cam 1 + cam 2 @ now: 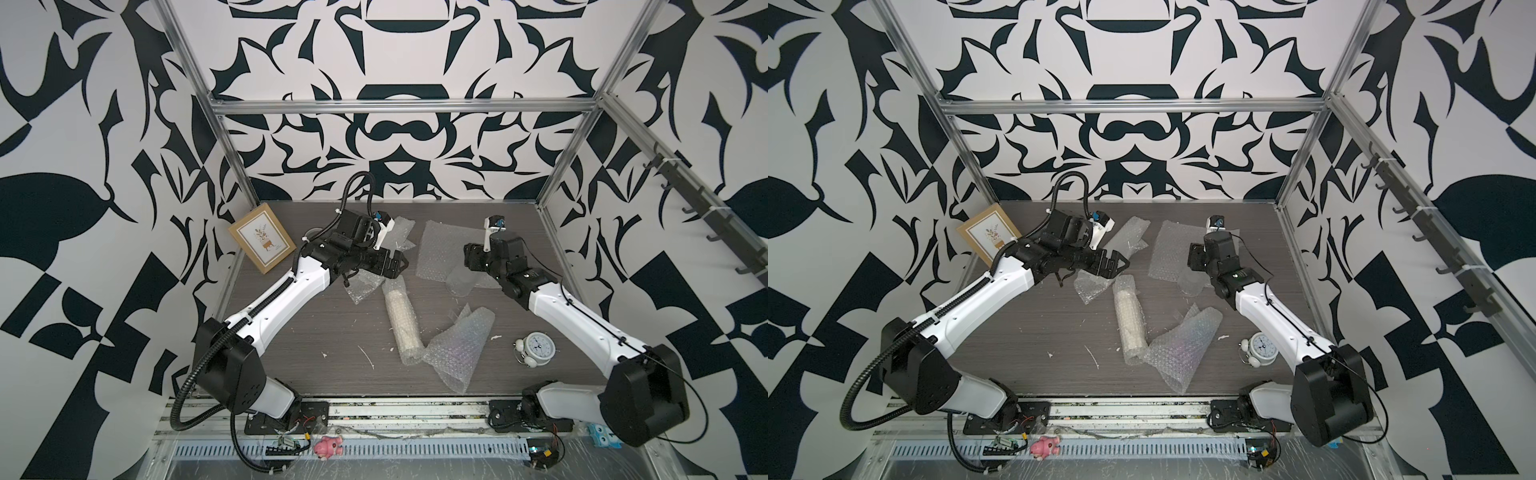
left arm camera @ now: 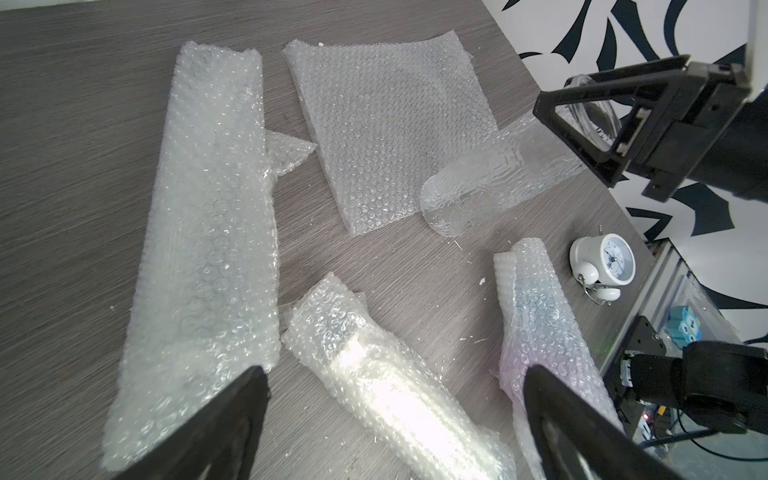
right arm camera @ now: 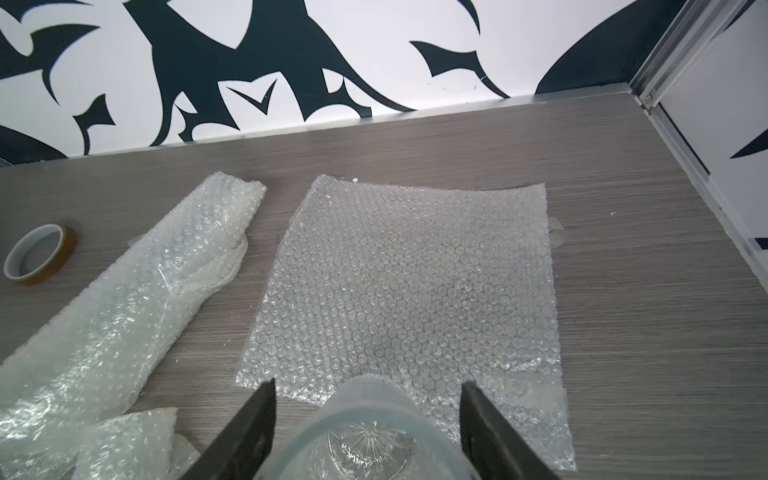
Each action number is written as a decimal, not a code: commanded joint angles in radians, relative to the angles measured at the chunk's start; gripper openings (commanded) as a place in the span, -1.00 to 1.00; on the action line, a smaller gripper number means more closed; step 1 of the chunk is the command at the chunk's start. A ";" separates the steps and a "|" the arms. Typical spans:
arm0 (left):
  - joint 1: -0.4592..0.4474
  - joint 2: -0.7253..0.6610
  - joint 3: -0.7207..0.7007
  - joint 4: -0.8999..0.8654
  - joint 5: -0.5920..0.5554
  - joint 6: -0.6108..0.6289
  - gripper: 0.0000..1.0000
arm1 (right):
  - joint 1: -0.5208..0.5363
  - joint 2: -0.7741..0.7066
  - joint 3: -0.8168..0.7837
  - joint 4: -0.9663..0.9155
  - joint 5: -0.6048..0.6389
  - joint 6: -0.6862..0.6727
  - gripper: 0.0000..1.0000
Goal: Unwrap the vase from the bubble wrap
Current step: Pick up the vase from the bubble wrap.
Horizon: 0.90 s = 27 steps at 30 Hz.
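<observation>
The right hand (image 3: pixel 368 384) is gripping the clear glass vase (image 3: pixel 365 436) by its mouth end, with its jaws partly spread and pressing on either side of the rim. The vase is roughly upright, bare of any wrap, its base end reaching the near corner of a flat bubble wrap sheet (image 3: pixel 407 282). I cannot tell whether the base is resting there or hanging just above. The left hand (image 2: pixel 397 370) is hovering fully spread and holding nothing, above a cream cylinder rolled in bubble wrap (image 1: pixel 401 316) in the middle of the tabletop (image 1: pixel 311 324). A long folded sheet (image 2: pixel 208 228) is lying beside it, and a crumpled piece (image 1: pixel 457 349) is sitting near the alarm clock (image 1: pixel 536 345).

The vase itself looks freed, so the risks are now in the handling:
- **Slipping:** smooth glass pinched only at the rim is likely carrying its whole length as a lever, so it could twist or slide out if the hand is swinging quickly.
- **Toppling:** standing it on the springy sheet could tip it over.
- **Collision:** a wide sweep could knock the clock, and the left hand, in dropping, could snag the loose plastic.
</observation>
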 commanded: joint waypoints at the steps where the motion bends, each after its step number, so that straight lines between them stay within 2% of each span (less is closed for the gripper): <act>1: -0.002 -0.026 -0.006 0.000 0.019 -0.008 0.99 | 0.017 -0.010 -0.017 0.066 -0.024 0.019 -0.12; 11: -0.003 -0.029 -0.007 0.001 0.017 -0.007 0.99 | 0.047 -0.030 -0.039 0.150 -0.041 0.002 -0.12; 17: -0.003 -0.028 -0.005 -0.003 0.017 -0.008 0.98 | 0.055 0.013 -0.008 0.120 -0.049 0.006 -0.09; 27: -0.002 -0.028 -0.007 -0.003 0.013 -0.007 0.99 | 0.094 0.059 0.008 0.130 -0.033 0.027 0.19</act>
